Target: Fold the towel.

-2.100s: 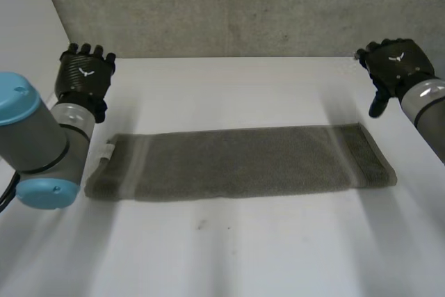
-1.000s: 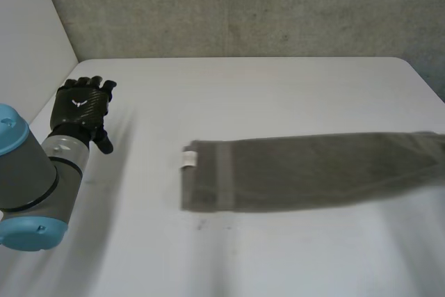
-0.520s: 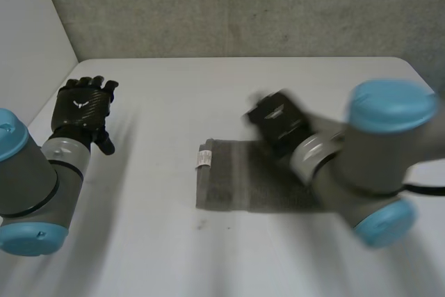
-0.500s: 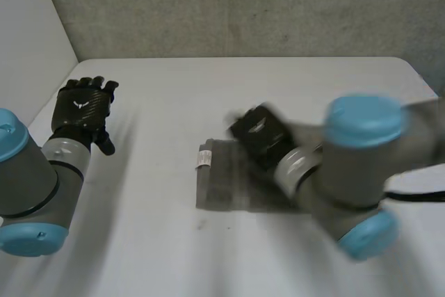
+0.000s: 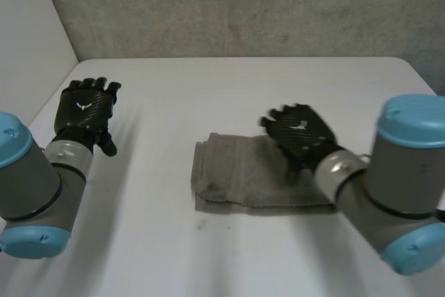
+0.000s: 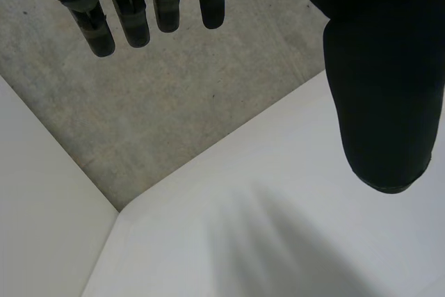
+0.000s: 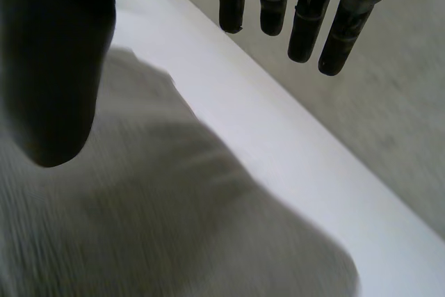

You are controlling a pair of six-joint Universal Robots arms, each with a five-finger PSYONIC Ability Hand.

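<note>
One fold is looking done, judging by how the towel (image 5: pixel 243 175) is lying. It is sitting as a short, thick, doubled rectangle just toward 5 o'clock from the centre of the white table (image 5: pixel 208 85), taking the far wall (image 5: pixel 243 5) as 12. At its 9 o'clock end the layers are not lining up and the cloth is bunching a little, so the stack is looking rough there.

The right hand (image 5: pixel 300 130) is hanging over the towel's 2 o'clock corner, its arm reaching in from 4 o'clock. Its fingers are stretching out straight and apart, pointing past the towel's far edge toward bare table. The thumb is standing clear of them, and nothing is being held. Whether the palm is brushing the cloth I cannot tell.

The left hand (image 5: pixel 85 108) is idling well apart from the towel, out at 9 o'clock near the table's edge. Its fingers are straight and relaxed, grasping nothing, with bare table and wall lying beyond its fingertips.

What is remaining, in my judgement, is squaring the ragged 9 o'clock end. Another fold may be needed too, if a smaller packet is wanted. Neither hand is gripping cloth for that at present.
</note>
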